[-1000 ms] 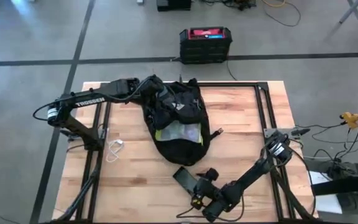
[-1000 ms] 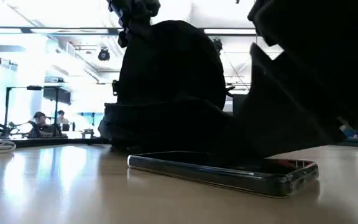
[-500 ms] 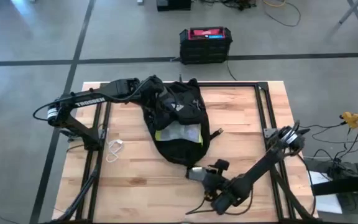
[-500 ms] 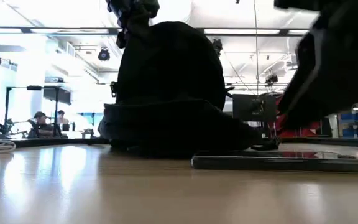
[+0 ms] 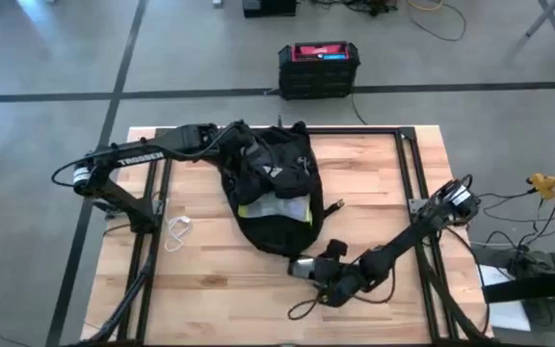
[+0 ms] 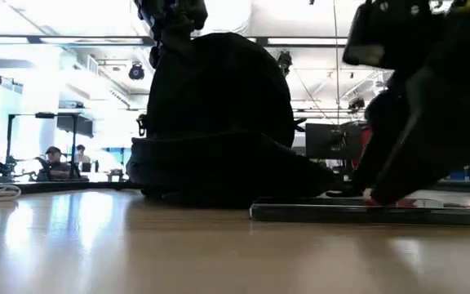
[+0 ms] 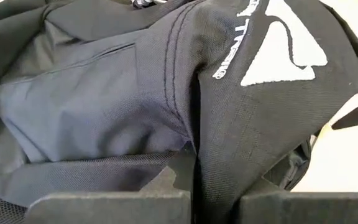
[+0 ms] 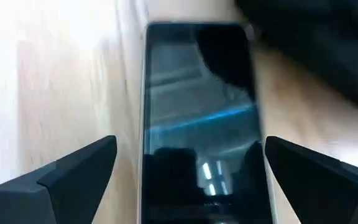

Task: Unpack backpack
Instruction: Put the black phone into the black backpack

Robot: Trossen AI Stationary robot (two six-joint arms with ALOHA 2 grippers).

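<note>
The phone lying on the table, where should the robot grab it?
Across its two long edges, from straight above. The phone lies flat on the table, so only its thin sides offer a hold; the right gripper is open, one finger on either side.

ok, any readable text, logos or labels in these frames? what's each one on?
"TROSSEN": white lettering on the left arm, high view.
Pale triangular logo on the backpack, with white lettering beside it, cut off at the picture's edge and unreadable.
Phone between the right gripper's open fingers: screen shows only reflections, no text.
Black box with red top: label too small.
</note>
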